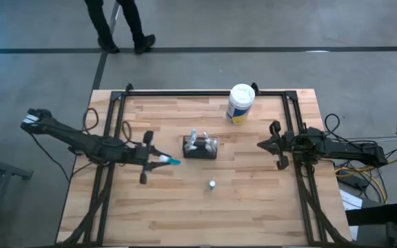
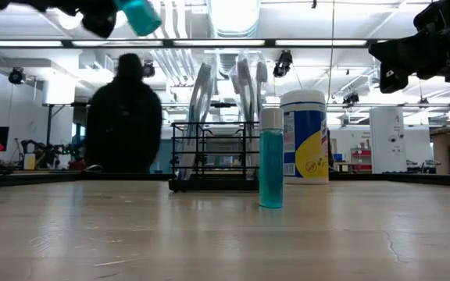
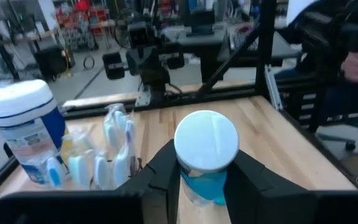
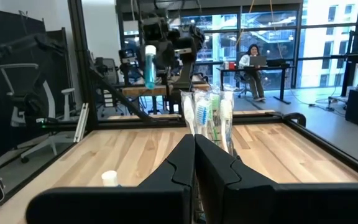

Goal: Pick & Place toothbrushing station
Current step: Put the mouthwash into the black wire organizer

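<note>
The black mesh caddy [image 1: 200,147] stands on its base at the table's middle with several toothbrushes upright in it; it also shows in the low view [image 2: 213,160] and the left wrist view [image 3: 104,165]. My left gripper [image 1: 163,160] is raised to the left of the caddy and shut on a small teal bottle with a white cap [image 3: 206,149]. My right gripper [image 1: 270,145] is shut and empty, raised to the right of the caddy, with the toothbrushes [image 4: 210,115] straight ahead of it. A second teal bottle [image 2: 271,160] stands upright on the table nearer the front edge. My left gripper pinches the small bottle's teal body [image 3: 205,186] just below the white cap [image 3: 206,142], one finger on each side. The fingers come from the table's left side, nearly level. The bottle is lifted clear and tilted, its cap uppermost and its bottom [image 1: 175,162] toward the caddy.
A white canister with a yellow-blue label [image 1: 240,103] stands at the far side, right of the middle. The black frame rails [image 1: 116,124] run along the table's left, far and right sides. A person [image 1: 119,27] stands beyond the far edge.
</note>
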You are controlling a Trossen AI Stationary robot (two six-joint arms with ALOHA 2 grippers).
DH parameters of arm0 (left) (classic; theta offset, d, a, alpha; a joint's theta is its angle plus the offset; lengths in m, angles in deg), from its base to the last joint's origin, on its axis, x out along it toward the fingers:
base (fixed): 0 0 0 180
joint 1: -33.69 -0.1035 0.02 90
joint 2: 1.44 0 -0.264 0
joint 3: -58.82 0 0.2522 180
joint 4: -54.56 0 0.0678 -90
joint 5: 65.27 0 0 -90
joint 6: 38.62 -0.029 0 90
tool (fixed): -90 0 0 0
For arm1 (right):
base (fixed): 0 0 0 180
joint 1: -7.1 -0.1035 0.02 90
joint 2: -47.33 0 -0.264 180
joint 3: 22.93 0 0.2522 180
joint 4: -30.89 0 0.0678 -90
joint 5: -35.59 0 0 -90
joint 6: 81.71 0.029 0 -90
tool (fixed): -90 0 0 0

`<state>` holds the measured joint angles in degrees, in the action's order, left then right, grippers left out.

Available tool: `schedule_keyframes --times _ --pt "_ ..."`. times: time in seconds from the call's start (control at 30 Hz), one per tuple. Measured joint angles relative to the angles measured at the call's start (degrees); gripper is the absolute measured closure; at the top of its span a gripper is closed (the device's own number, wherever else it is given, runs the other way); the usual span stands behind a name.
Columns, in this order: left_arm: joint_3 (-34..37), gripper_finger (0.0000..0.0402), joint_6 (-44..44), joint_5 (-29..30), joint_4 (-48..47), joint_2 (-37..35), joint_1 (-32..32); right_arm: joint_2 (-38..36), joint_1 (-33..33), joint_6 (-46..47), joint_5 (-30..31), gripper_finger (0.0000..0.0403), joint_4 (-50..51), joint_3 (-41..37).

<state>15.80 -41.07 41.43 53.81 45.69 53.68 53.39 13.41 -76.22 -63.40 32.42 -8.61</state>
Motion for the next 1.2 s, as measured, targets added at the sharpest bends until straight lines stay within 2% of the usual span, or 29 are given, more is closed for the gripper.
schedule_keyframes --times 0.17,0.3,0.47,0.7,0.87,1.0,1.2 --pt "8.7 0.0311 1.7 -0.4 2.8 -6.8 0.0 0.0 0.0 0.1 0.0 0.0394 0.0 0.0" --pt "13.0 0.0311 2.8 -0.4 7.5 -8.7 0.0 0.0 0.0 0.1 0.0 0.0394 0.0 0.0" --pt "14.0 0.0311 2.4 -0.2 8.8 -8.6 0.0 0.0 0.0 0.1 0.0 0.0394 0.0 0.0" --pt "11.3 0.0311 0.4 0.1 8.9 -6.5 0.0 0.0 0.0 0.0 0.0 0.0394 0.0 0.0" --pt "5.0 0.0311 -4.9 3.7 6.2 2.4 -0.1 0.0 0.0 -0.1 0.0 0.0394 0.0 0.0" --pt "-3.7 0.0311 -11.6 4.0 4.1 13.2 -0.1 0.0 0.0 -0.1 0.0 0.0394 0.0 0.0" --pt "-16.8 0.0311 -20.5 6.6 -5.5 27.1 -1.9 0.0 0.0 -0.1 0.0 0.0394 0.0 0.0"
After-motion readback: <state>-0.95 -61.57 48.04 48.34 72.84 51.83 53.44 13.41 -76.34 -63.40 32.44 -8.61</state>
